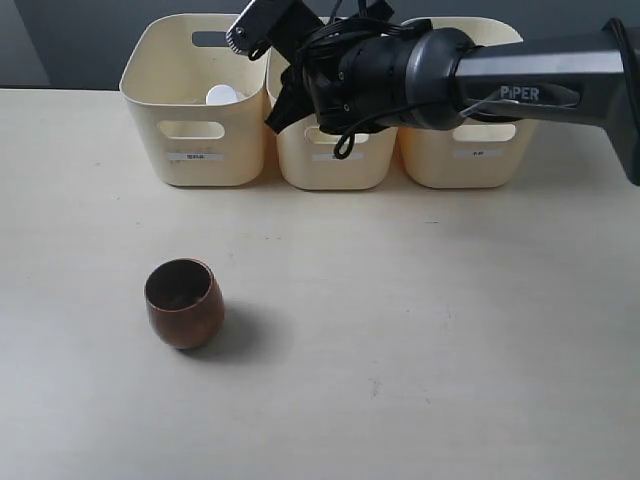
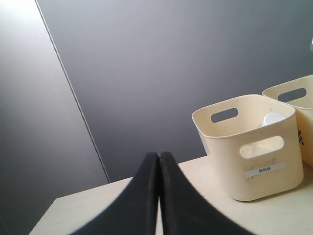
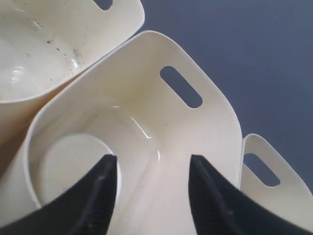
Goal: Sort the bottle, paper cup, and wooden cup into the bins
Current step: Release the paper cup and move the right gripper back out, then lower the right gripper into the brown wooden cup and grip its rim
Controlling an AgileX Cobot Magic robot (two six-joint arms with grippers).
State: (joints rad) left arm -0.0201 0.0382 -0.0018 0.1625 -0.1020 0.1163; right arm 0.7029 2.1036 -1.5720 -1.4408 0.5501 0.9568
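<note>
The glossy brown wooden cup (image 1: 183,303) stands upright on the table, front left, apart from both grippers. At the back stand three cream bins: left (image 1: 195,150), middle (image 1: 335,165) and right (image 1: 470,160). The bottle's white cap (image 1: 222,95) shows inside the left bin (image 2: 264,181), and the left wrist view shows that cap (image 2: 274,118) too. My right gripper (image 1: 283,105) hangs open over the middle bin (image 3: 195,63), nothing between its fingers. A white round shape, seemingly the paper cup (image 3: 68,169), lies in that bin. My left gripper (image 2: 159,155) is shut and empty, off to the left of the bins.
The right arm (image 1: 520,85) stretches from the right across the right and middle bins. A dark wall (image 2: 171,63) rises behind the table. Two neighbouring bins (image 3: 49,49) (image 3: 274,186) flank the one under the right gripper.
</note>
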